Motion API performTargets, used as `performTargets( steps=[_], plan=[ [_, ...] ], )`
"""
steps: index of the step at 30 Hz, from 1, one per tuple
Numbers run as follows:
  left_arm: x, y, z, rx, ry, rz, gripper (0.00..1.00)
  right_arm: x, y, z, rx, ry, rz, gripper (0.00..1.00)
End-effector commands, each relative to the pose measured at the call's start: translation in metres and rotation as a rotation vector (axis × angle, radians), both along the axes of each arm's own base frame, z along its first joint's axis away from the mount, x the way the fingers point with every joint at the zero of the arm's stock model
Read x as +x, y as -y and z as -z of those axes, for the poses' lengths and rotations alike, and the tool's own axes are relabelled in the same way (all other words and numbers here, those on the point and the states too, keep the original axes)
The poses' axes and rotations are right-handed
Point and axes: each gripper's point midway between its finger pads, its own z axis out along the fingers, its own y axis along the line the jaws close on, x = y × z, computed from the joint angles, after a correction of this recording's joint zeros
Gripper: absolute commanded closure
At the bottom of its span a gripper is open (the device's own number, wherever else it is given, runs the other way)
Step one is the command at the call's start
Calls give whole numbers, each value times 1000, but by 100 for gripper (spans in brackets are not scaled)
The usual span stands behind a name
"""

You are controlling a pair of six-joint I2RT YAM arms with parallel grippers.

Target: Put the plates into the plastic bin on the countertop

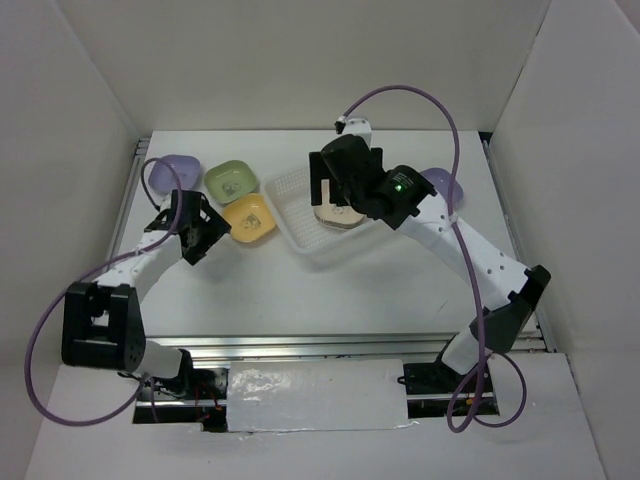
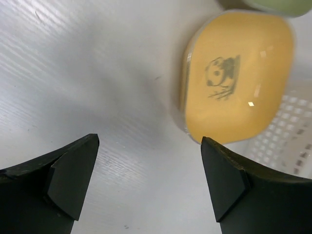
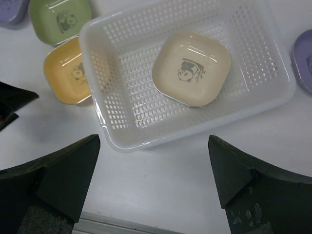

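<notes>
A cream plate (image 1: 338, 216) (image 3: 191, 68) lies flat in the plastic bin (image 1: 290, 190) (image 3: 122, 141) on the white countertop (image 1: 350, 290). My right gripper (image 1: 335, 195) (image 3: 153, 180) hovers above the bin, open and holding nothing. Left of the bin, on the countertop, sit a yellow plate (image 1: 250, 218) (image 2: 239, 73) (image 3: 68, 70), a green plate (image 1: 232, 178) (image 3: 59, 19) and a purple plate (image 1: 178, 172). My left gripper (image 1: 200, 232) (image 2: 151, 180) is open just left of the yellow plate, with only bare table between its fingers. Another purple plate (image 1: 443, 186) (image 3: 304, 58) lies right of the bin, partly behind the right arm.
White walls enclose the table on three sides. A metal rail (image 1: 300, 345) runs along the front edge by the arm bases. Purple cables loop off both arms. The bin's mesh wall (image 2: 292, 131) shows just beyond the yellow plate.
</notes>
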Motion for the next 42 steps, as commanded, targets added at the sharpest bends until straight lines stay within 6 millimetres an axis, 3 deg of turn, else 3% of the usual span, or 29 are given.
performTargets(
  steps=[1,4,10,14,16,19,20,22,23,26,27,29,30,32,33,36,37,38,39,40,41,42],
  plan=[
    [12,-5,-37,-1,116,-55,1,7,-3,1,22,11,15,0],
    [42,6,-62,-26,194,-18,1,7,-4,5,20,-2,17,0],
    [69,18,-23,-42,59,13,1,4,2,0,35,6,23,0],
    [66,23,17,-55,-36,22,4,2,9,-6,45,17,34,0],
    [65,27,31,-64,-56,23,12,1,11,-9,51,22,34,0],
    [63,29,56,-66,-116,14,58,0,12,-9,53,21,33,0],
    [59,28,60,-64,-137,9,81,0,13,-9,50,21,35,0],
    [49,21,60,-38,-171,-15,97,0,15,-9,47,22,42,0],
    [43,11,58,-11,-180,-46,100,0,16,-9,47,24,45,0],
    [8,-14,33,49,-182,-153,100,0,17,-10,50,31,56,0],
    [-13,-20,12,61,-149,-182,100,1,19,-11,50,31,60,0],
    [-24,-25,-15,74,-64,-206,100,5,24,-7,54,22,81,0],
    [-28,-27,-49,71,56,-206,100,6,30,-5,53,15,94,0],
    [-22,-20,-93,66,206,-159,100,14,45,6,73,-17,142,0],
    [-19,-5,-123,22,310,-97,100,16,54,13,83,-25,161,0],
    [-1,32,-179,-57,464,37,100,30,95,30,138,-41,263,0],
    [9,44,-199,-56,521,105,100,38,119,34,164,-43,336,0],
    [21,74,-201,-107,528,245,100,38,132,41,177,-39,361,0],
    [38,90,-233,-100,616,358,100,44,152,45,187,-39,405,0],
    [62,105,-209,-100,547,434,100,44,159,48,206,-48,405,0],
    [67,133,-214,-161,539,580,100,41,167,53,213,-50,414,0],
    [79,146,-207,-167,510,659,100,40,176,55,212,-53,427,0]
  ],
)
